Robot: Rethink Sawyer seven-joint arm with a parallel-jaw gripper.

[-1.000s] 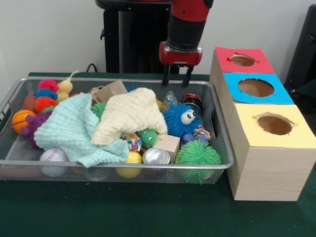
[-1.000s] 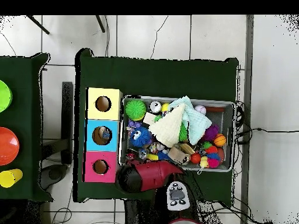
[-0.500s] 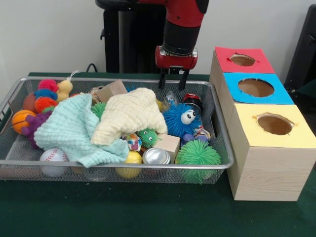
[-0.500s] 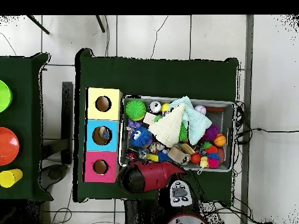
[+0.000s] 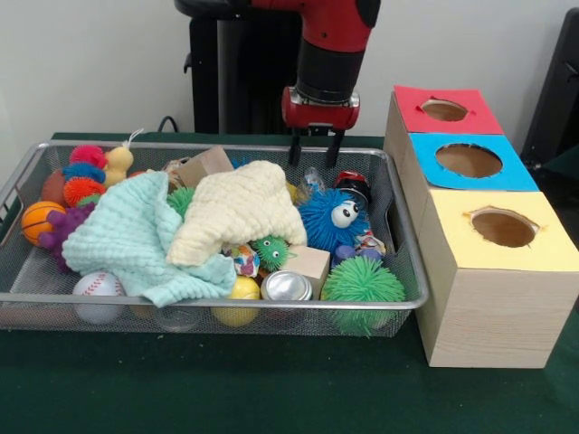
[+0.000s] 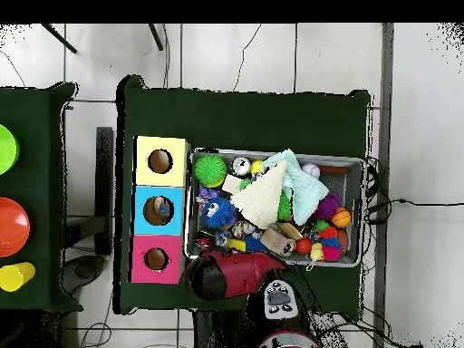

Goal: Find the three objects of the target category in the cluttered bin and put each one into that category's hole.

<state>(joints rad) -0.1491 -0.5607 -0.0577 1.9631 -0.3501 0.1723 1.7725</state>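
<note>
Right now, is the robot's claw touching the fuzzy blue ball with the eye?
Apart. In the front view the gripper hangs open above the bin, with clear space down to the blue ball.

Cream cloth [image 5: 237, 210] over mint cloth [image 5: 131, 237]; blue fuzzy ball [image 5: 327, 220] (googly-eyed), green spiky ball [image 5: 362, 283].

A plain pale wall [image 5: 99, 63] stands behind the table [image 5: 226, 389], which is covered in dark green cloth. The floor [image 6: 272, 54] is pale tile with dark grout lines and thin cracks. Beside it is a second green table [image 6: 36, 118], bearing a green plate [image 6: 5, 149], an orange plate [image 6: 11, 227] and a yellow cup [image 6: 15, 275]. Cables [image 6: 408, 202] trail across the floor.
</note>
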